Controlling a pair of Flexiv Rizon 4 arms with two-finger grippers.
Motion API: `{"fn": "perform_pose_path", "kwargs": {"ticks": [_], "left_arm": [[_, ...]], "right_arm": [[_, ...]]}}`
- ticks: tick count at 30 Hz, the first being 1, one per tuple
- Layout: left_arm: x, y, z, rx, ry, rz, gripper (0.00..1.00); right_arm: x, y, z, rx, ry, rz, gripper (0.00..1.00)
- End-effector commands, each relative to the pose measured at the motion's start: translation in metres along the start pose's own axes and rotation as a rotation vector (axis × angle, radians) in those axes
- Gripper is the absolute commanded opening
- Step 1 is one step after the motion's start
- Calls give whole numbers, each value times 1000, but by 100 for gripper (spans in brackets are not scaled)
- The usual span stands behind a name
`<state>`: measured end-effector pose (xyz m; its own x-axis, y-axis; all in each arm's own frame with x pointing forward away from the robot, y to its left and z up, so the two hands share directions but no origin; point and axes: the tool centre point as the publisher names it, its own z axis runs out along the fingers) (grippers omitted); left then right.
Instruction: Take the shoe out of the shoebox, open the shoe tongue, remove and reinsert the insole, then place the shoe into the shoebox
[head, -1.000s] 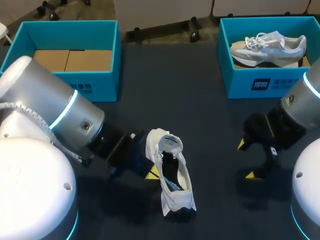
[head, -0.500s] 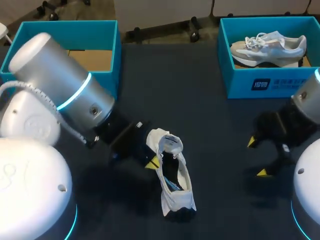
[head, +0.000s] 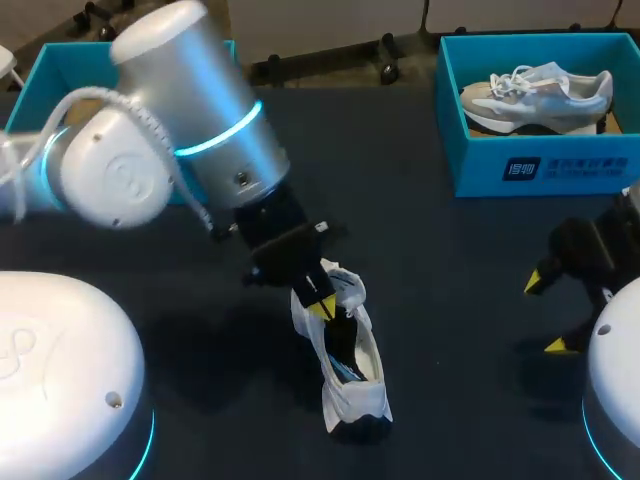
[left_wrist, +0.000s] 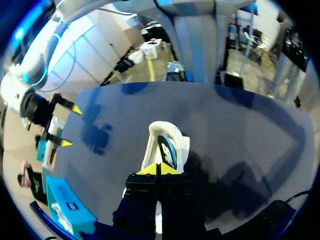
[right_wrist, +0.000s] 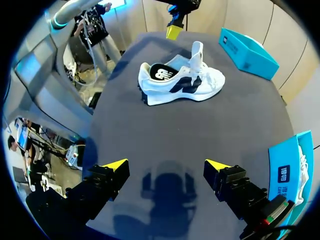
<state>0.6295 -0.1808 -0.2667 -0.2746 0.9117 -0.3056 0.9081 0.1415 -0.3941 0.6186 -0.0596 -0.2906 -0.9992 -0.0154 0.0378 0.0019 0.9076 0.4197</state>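
A white shoe (head: 352, 372) with dark side stripes lies on the dark table, its tongue (right_wrist: 196, 52) standing up and its insole (right_wrist: 161, 71) showing inside. My left gripper (head: 320, 308) hangs shut just over the shoe's opening, its two yellow tips pressed together with nothing between them. In the left wrist view the gripper (left_wrist: 159, 169) sits right above the shoe (left_wrist: 169, 147). My right gripper (head: 548, 313) stands wide open and empty at the table's right, well apart from the shoe (right_wrist: 182, 82). In its own view the right gripper (right_wrist: 166, 167) is over bare table.
A teal shoebox (head: 545, 165) at the back right holds a second pale shoe (head: 535, 90). Another teal shoebox (head: 60, 70) at the back left is largely hidden behind my left arm. Dark table lies open between the shoe and the right gripper.
My left arm has swung up from the shoe's left side and now has its shut gripper over the shoe. My right gripper has drawn back to the right. The shoe has not moved.
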Motion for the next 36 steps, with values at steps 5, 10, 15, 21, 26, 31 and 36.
{"fn": "perform_pose_path", "kwargs": {"ticks": [5, 10, 15, 21, 26, 31, 36], "left_arm": [[-12, 6, 6, -1, 536, 119, 0], [-18, 11, 19, -6, 665, 204, 0], [-10, 10, 31, 4, 740, 248, 0], [7, 12, 29, 21, 845, 296, 0], [7, 12, 29, 21, 845, 296, 0], [3, 10, 39, 10, 846, 310, 0], [3, 14, 54, 17, 820, 320, 0]], "right_arm": [[2, 0, 0, 1, -3, 0, 100], [2, 0, 0, 1, -3, 0, 100], [2, 0, 0, 1, -3, 0, 100], [2, 0, 0, 1, -3, 0, 100], [2, 0, 0, 1, -3, 0, 100], [2, 0, 0, 1, -3, 0, 100], [2, 0, 0, 1, -3, 0, 100]]}}
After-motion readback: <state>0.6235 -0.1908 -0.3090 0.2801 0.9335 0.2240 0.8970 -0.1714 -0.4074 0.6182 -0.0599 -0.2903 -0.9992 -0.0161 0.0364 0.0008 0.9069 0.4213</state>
